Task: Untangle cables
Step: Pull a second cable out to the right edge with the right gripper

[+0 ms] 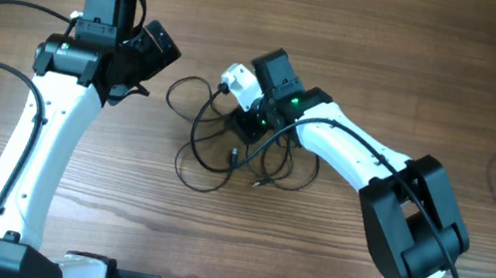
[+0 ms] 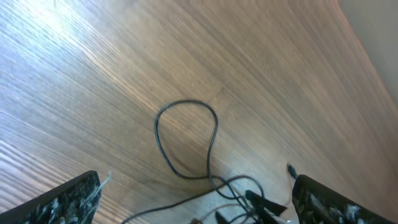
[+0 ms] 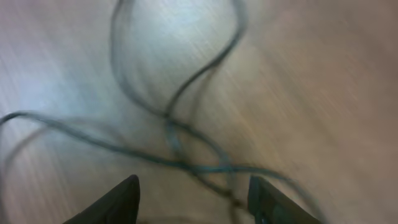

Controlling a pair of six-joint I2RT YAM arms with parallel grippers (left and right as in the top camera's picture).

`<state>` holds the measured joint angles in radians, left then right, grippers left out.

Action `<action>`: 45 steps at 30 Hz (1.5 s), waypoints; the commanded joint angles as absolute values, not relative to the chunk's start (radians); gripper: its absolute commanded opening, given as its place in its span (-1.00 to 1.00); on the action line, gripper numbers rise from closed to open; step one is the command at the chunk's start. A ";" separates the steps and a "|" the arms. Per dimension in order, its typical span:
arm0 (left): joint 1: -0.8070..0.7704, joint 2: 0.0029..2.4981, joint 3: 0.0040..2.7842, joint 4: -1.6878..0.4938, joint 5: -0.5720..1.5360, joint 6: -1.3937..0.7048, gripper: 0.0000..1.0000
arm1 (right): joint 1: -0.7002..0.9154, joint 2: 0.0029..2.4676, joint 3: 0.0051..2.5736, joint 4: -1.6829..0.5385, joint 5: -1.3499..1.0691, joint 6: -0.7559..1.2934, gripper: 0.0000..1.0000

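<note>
Tangled cables [image 1: 233, 157] lie directly under the right hand [image 3: 193, 196], fingers apart with nothing gripped, nearer than the wide-open left hand [image 2: 199, 198] off to their side.

White link shells and black joint housings make up the left arm [image 1: 28, 158] and right arm [image 1: 342, 153]. A black arm cable [image 1: 8, 5] loops beside the left. The left gripper [image 2: 196, 186] looks black, perhaps speckled.

Brown wooden table top [image 1: 394, 52]: visible grain, smooth, soft sheen under the light.
Thin black flexible cables [image 2: 157, 134]: smooth sheath — matt, rubbery-looking.
White arm shells [image 1: 28, 158]: hard plastic, glossy.
Black joint housings [image 1: 415, 228]: plastic — matt.
Black fingers [image 2: 62, 202] of the left gripper [image 2: 196, 180]: pale-speckled, rough-looking.
</note>
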<state>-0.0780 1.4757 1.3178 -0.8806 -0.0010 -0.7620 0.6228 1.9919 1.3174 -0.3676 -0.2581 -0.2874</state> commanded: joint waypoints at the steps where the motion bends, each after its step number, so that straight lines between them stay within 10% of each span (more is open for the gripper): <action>1: -0.075 1.480 1.326 -0.870 -0.043 -0.768 1.00 | 0.622 2.008 1.320 -0.344 -0.157 -0.289 0.41; 4: -0.075 1.483 1.326 -0.864 -0.043 -0.768 1.00 | 0.622 2.073 1.320 -0.402 -0.176 -0.348 0.47; 6: -0.075 1.483 1.326 -0.864 -0.043 -0.768 1.00 | 0.622 2.098 1.320 -0.436 -0.184 -0.366 -0.19; 7: -0.076 1.485 1.326 -0.867 -0.043 -0.768 1.00 | 0.622 2.096 1.321 -0.430 -0.184 -0.354 -0.90; 21: -0.108 1.493 1.326 -0.920 0.264 -0.772 1.00 | 0.384 1.626 1.394 -0.424 -0.183 0.213 -0.91; 34: -0.454 1.892 1.326 -0.635 0.216 -0.823 0.91 | 0.009 1.494 1.394 -0.659 -0.062 0.255 -0.92; 45: -0.466 1.912 1.326 -0.651 0.211 -0.816 1.00 | -0.421 1.705 1.394 0.147 0.056 -0.022 -0.91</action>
